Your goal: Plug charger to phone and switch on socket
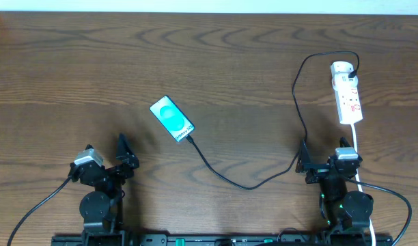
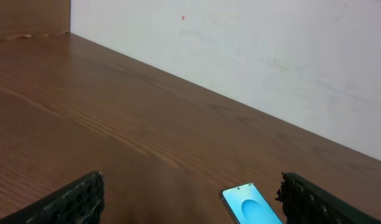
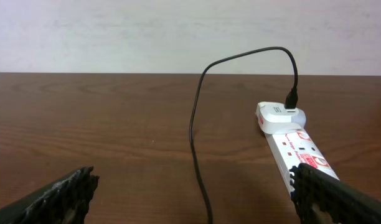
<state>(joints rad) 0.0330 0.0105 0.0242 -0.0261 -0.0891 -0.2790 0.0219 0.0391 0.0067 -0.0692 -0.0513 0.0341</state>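
Left gripper [image 2: 192,205] is spread wide, holding nothing. The phone [image 1: 172,118] sits mid-desk [image 1: 59,68], just ahead of it. The charger [image 3: 191,121] tip meets the phone's lower end, can't tell if it's seated. Right gripper [image 3: 200,199] is also gaping and empty, with the socket [image 1: 349,96] ahead. I'd push the tip home first, then press the switch gently.

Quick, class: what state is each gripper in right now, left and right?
Left gripper: open, holding nothing.
Right gripper: open, holding nothing.
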